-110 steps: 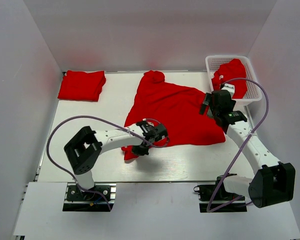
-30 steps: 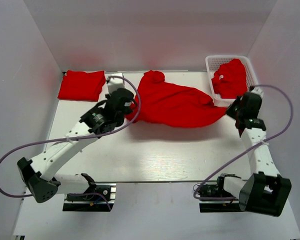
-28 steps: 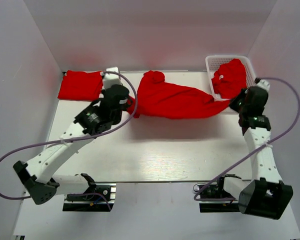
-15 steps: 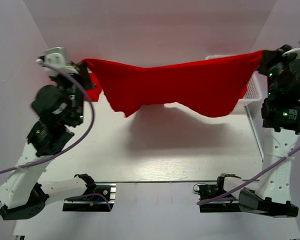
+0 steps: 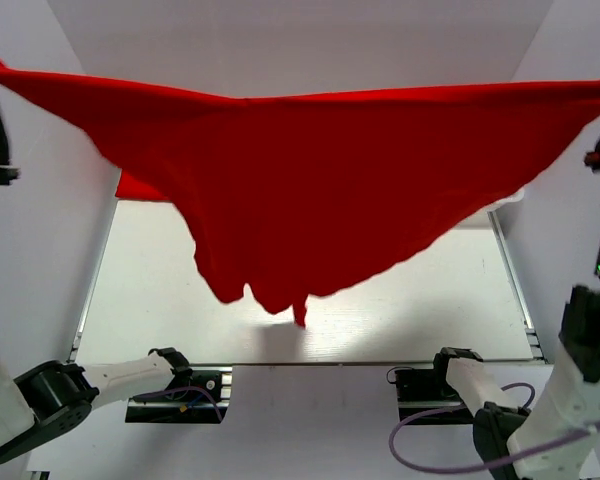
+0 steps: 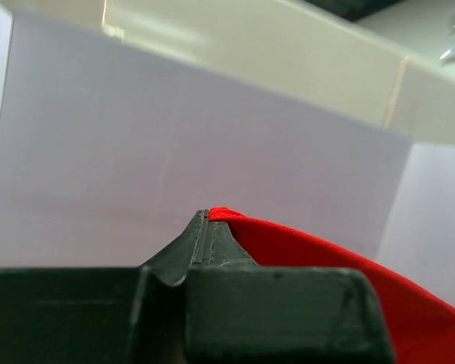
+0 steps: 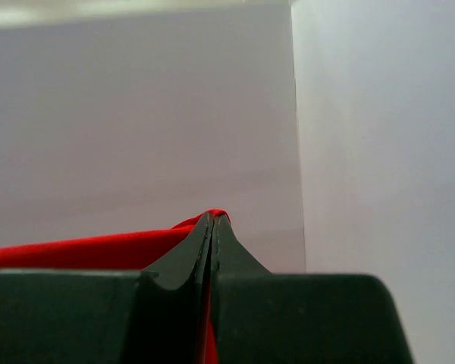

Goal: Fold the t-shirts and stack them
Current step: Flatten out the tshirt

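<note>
One t-shirt point(image 5: 310, 190) fills the top view. It is stretched high between the two arms and sags to a ragged point above the table point(image 5: 410, 320), seemingly clear of it. A sliver of another red shirt point(image 5: 138, 188) shows at the table's far left. The left gripper point(image 6: 206, 227) is pinched tight on one end of the cloth and the right gripper point(image 7: 213, 226) on the other. The cloth looks light, soft and limp. It will likely droop wherever unsupported, so corners or the hem seem the best places to hold.
</note>
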Tool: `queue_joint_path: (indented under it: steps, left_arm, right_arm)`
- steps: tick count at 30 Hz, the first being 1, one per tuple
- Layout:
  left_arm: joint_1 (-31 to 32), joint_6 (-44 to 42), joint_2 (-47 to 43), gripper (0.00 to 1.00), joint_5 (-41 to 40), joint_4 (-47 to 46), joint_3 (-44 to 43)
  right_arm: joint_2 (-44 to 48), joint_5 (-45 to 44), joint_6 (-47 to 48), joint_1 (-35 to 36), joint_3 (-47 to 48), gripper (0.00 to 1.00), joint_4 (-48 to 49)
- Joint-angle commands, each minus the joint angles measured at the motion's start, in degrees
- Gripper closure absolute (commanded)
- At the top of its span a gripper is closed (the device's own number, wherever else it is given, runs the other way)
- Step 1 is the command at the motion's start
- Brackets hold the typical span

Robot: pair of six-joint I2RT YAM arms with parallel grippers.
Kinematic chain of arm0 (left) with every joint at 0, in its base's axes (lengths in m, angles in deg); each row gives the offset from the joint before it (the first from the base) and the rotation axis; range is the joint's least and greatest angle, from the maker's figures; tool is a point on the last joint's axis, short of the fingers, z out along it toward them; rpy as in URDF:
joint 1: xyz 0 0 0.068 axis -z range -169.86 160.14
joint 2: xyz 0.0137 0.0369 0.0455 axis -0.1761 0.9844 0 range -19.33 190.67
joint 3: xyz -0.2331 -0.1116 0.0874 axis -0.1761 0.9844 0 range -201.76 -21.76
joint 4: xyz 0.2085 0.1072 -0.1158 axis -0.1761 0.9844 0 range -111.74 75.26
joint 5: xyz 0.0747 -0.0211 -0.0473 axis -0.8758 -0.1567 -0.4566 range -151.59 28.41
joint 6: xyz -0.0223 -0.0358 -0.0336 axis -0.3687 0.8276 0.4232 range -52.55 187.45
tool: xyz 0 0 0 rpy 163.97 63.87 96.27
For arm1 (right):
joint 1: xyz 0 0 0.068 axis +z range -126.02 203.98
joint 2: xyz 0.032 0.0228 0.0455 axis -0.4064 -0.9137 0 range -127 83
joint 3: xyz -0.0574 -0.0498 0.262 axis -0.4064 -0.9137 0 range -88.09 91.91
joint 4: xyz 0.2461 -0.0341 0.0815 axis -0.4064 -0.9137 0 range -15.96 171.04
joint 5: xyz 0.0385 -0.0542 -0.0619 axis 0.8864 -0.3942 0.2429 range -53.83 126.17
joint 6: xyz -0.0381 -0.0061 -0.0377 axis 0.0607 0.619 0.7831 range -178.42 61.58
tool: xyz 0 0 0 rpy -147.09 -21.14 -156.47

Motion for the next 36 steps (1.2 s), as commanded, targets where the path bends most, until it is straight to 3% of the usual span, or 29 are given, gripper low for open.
queue_joint_path:
  steps: [1, 6, 9, 11, 12, 14, 17, 18, 21, 26, 28, 31, 36]
  left_arm:
    - [-0.41, -2.27, 0.18, 1.00, 5.49, -0.70, -2.67]
    - [-0.41, -2.79, 2.54, 1.00, 7.78, -0.09, -3.99]
    - [-0.41, -5.07, 4.48, 1.00, 3.40, -1.05, -2.16]
    - [0.46, -8.13, 5.01, 1.00, -5.26, -8.22, 6.86]
    - [0.47, -10.07, 5.53, 1.00, -5.31, -8.26, 6.91]
    - [0.47, -14.36, 6.67, 1.00, -13.72, -15.44, 14.00]
    - [-0.41, -15.53, 8.87, 1.00, -19.36, -22.57, 24.10]
    - [-0.41, -15.54, 9.40, 1.00, -20.68, -24.07, 26.48]
    - [-2.86, -12.39, 11.33, 1.00, -23.50, -28.90, 38.06]
    - [-13.75, 1.93, 19.84, 1.00, -17.73, -22.88, 44.44]
    - [-17.00, 7.38, 28.18, 1.00, -16.04, -22.85, 44.96]
    - [-23.06, 11.52, 39.32, 1.00, -11.83, -22.68, 41.11]
    - [-27.74, 12.24, 53.85, 1.00, -2.25, -24.71, 30.40]
  right_arm:
    - [1.60, -2.76, 3.24, -0.11, 1.42, 1.00, 1.86]
    - [3.45, -3.65, 3.33, -0.03, -1.30, 1.00, 1.59]
    - [3.89, -2.34, 1.66, -0.03, -4.98, 1.00, 1.24]
    - [3.72, -0.41, -0.87, -0.03, -11.71, 1.00, 2.38]
    - [3.37, -0.40, -1.67, -0.20, -13.85, 1.00, 3.43]
    - [1.79, 4.41, -4.48, -0.11, -19.74, 1.00, 4.92]
    - [-0.41, 11.37, -8.87, -0.29, -31.07, 1.00, 7.47]
    - [-0.94, 12.95, -10.02, -0.20, -39.02, 1.00, 12.27]
    - [-3.04, 20.34, -14.15, -0.03, -48.37, 1.00, 21.60]
    - [-15.85, 25.18, -14.52, 0.32, -55.79, 1.00, 24.18]
    - [-21.21, 25.36, -13.81, 0.32, -53.97, 1.00, 25.15]
    - [-32.44, 24.65, -11.17, 0.50, -48.19, 1.00, 22.17]
    - [-43.19, 26.24, -7.66, 1.03, -41.05, 1.00, 21.37]
